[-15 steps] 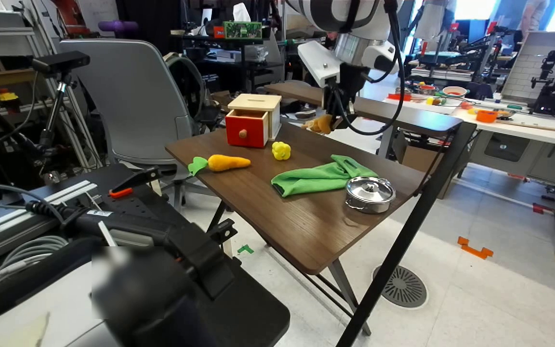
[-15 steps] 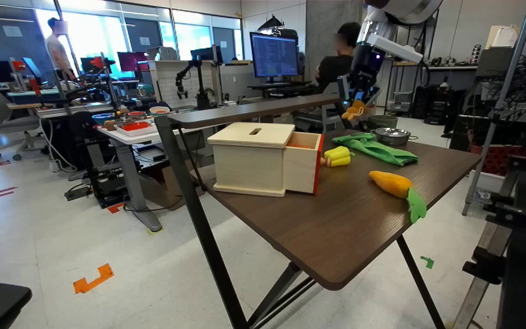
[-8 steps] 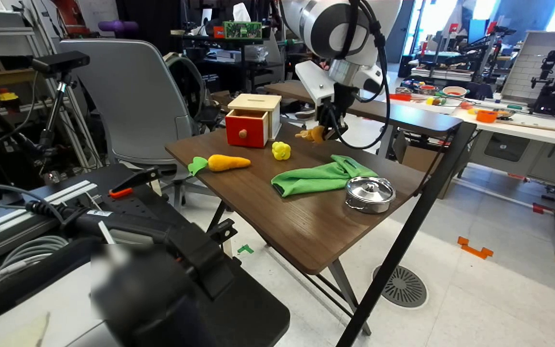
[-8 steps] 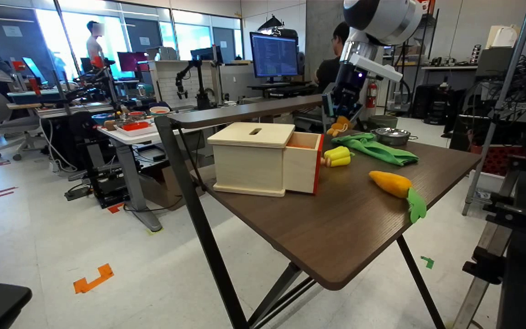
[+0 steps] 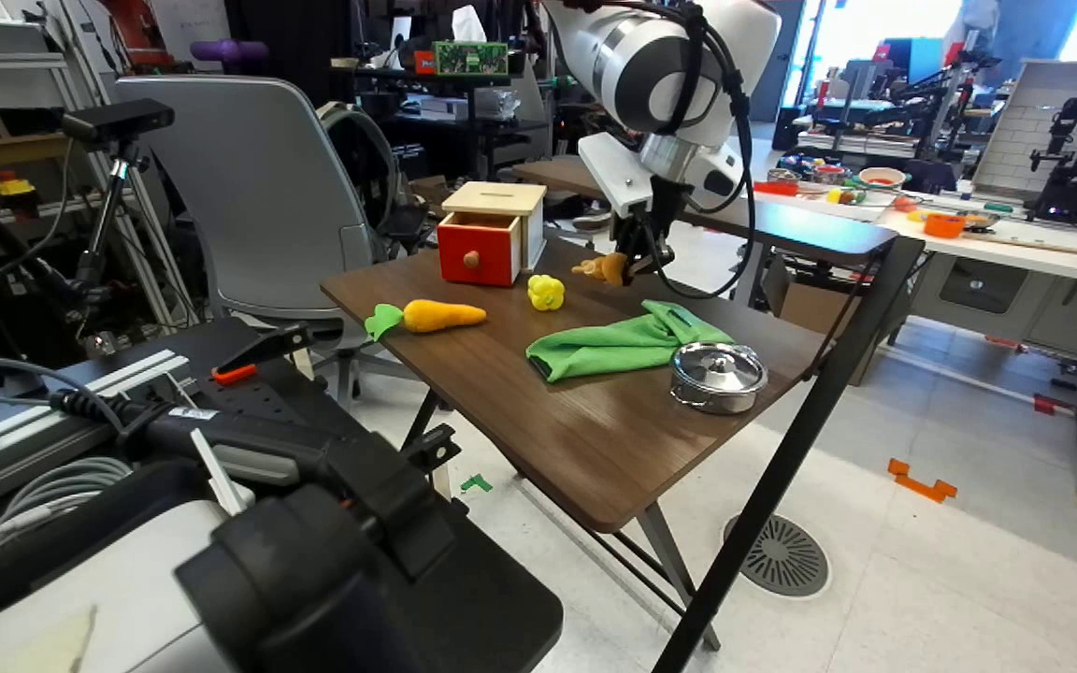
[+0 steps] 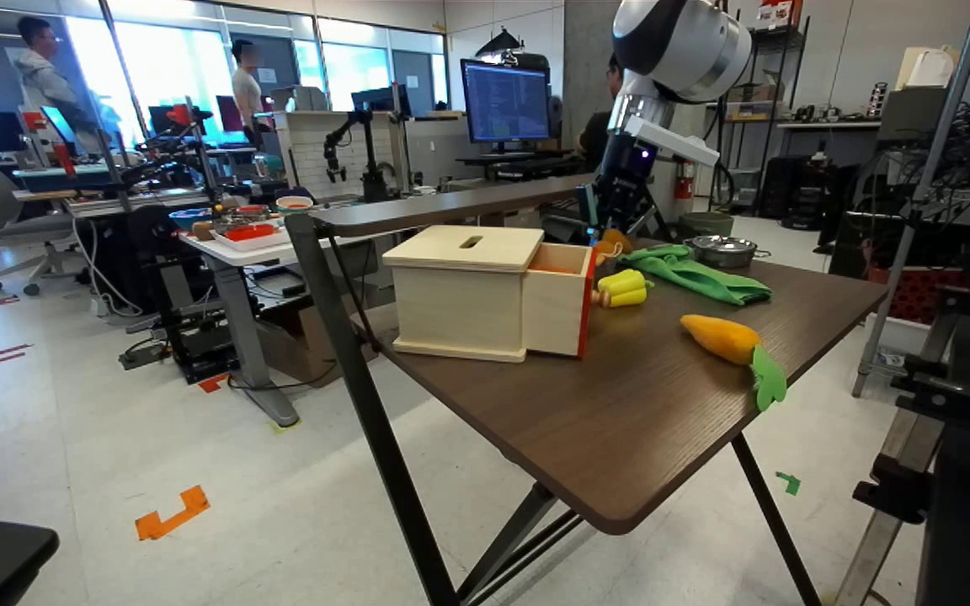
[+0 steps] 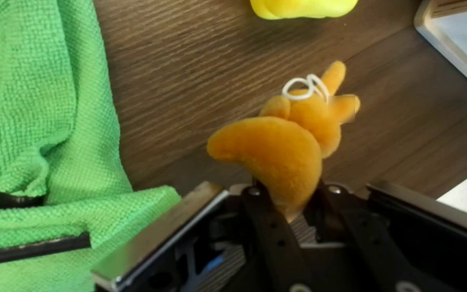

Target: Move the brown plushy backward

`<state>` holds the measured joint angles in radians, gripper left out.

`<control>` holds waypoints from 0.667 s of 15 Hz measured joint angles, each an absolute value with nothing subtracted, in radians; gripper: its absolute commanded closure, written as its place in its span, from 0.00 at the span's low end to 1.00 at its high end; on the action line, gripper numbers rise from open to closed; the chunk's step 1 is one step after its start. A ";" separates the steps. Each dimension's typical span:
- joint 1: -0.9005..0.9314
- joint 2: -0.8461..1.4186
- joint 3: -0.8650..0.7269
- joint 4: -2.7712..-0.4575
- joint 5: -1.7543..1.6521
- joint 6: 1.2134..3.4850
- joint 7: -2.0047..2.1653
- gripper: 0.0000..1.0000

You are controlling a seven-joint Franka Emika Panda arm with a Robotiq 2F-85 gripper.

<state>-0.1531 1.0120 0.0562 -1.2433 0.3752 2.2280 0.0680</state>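
Observation:
The brown plushy is a small orange-brown toy with a curved tail and a white string loop. It shows in both exterior views (image 5: pixel 606 268) (image 6: pixel 611 244) and in the wrist view (image 7: pixel 274 150). My gripper (image 7: pixel 290 194) is opening around its lower body, with the tail and head sticking out past the fingers. In both exterior views the gripper (image 5: pixel 630 265) (image 6: pixel 614 225) is low over the far side of the brown table (image 5: pixel 595 449), beyond the yellow toy and the green cloth. I cannot tell whether the plushy touches the table.
A green cloth (image 5: pixel 627 344) and a lidded metal pot (image 5: pixel 718 377) lie on the table. A yellow toy (image 5: pixel 546 292), a carrot toy (image 5: pixel 442 315) and a wooden box with an open red drawer (image 5: pixel 480 250) stand there too. A raised brown shelf (image 5: pixel 810 224) runs behind.
My gripper has carried the plushy down toward the table and sideways toward the wooden box, ending lower. It is starting to open around the plushy. The objects on the table have not moved.

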 measured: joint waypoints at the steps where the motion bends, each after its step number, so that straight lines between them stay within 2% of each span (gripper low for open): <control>1: -0.153 1.023 0.056 -1.224 0.375 2.207 0.069 0.37; 6: -0.153 1.058 0.055 -1.162 0.375 2.138 0.069 0.01; 10: -0.155 1.054 0.053 -1.150 0.375 2.125 0.069 0.00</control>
<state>-0.1549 1.0541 0.0529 -1.1499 0.3749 2.1255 0.0693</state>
